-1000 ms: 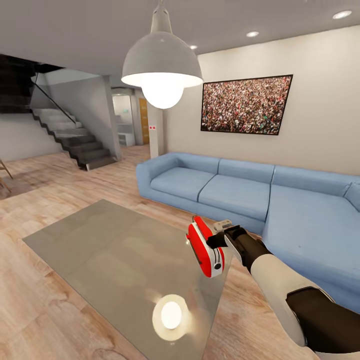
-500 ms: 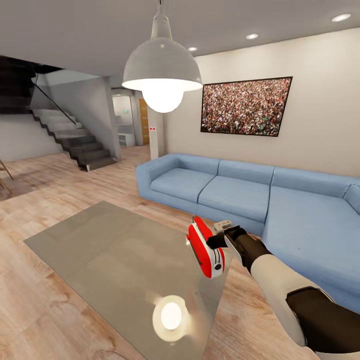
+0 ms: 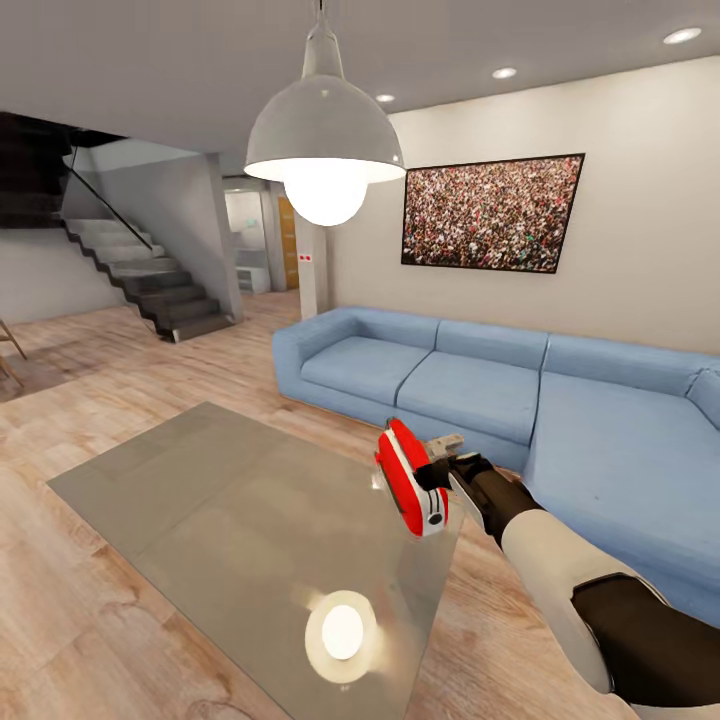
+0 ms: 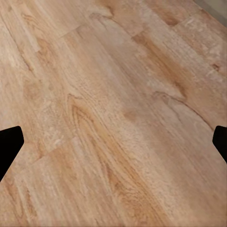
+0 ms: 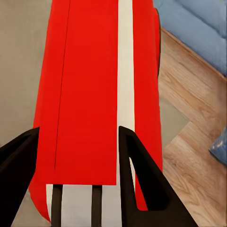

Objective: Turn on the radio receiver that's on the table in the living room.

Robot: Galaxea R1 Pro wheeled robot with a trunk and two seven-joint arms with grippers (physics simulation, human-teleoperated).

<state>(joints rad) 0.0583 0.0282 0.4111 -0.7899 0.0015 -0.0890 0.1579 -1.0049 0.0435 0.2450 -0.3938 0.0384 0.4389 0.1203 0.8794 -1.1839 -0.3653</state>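
Radio receiver [image 3: 410, 490] is held up in the air over the far corner of the worktop [image 3: 200, 500], right at the tips of the right gripper [image 3: 436, 478]. From the head view, the gripper has crept a little forward and up since a moment ago, and the red box leans a bit less. I think it is lifting the radio. The blue sofa [image 3: 480, 380] sits just beyond the gripper.

Left wrist view: the left gripper [image 4: 113, 142] has its fingers [image 4: 9, 144] spread wide over bare wood floor [image 4: 113, 94].

Right wrist view: the dark fingers [image 5: 137, 179] lie against the radio's red side, holding the radio.
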